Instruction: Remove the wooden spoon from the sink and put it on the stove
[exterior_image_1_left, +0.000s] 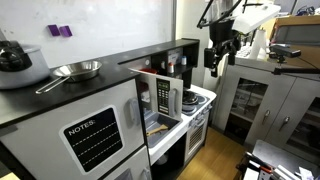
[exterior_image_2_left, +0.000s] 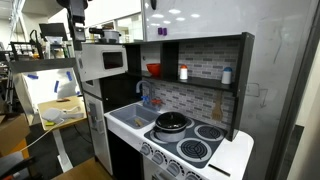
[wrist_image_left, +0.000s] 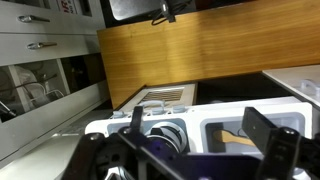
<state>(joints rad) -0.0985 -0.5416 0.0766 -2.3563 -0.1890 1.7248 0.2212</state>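
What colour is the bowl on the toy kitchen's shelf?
Red. The bowl shows best in an exterior view.

steel pan (exterior_image_1_left: 78, 70) upper left on dark countertop (exterior_image_1_left: 60, 97). "notes:" chalkboard (exterior_image_1_left: 92, 138) lower left. in the other exterior view, white microwave (exterior_image_2_left: 110, 62) left of centre, red bowl (exterior_image_2_left: 153, 69) on shelf (exterior_image_2_left: 200, 84) beside it, black pot (exterior_image_2_left: 172, 122) centre.

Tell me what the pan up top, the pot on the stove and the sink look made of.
The pan looks like polished steel: silvery, with bright reflections. The pot on the stove seems dark metal with a shiny rim, possibly plastic. The sink looks matte grey, painted wood or plastic; too small to tell.
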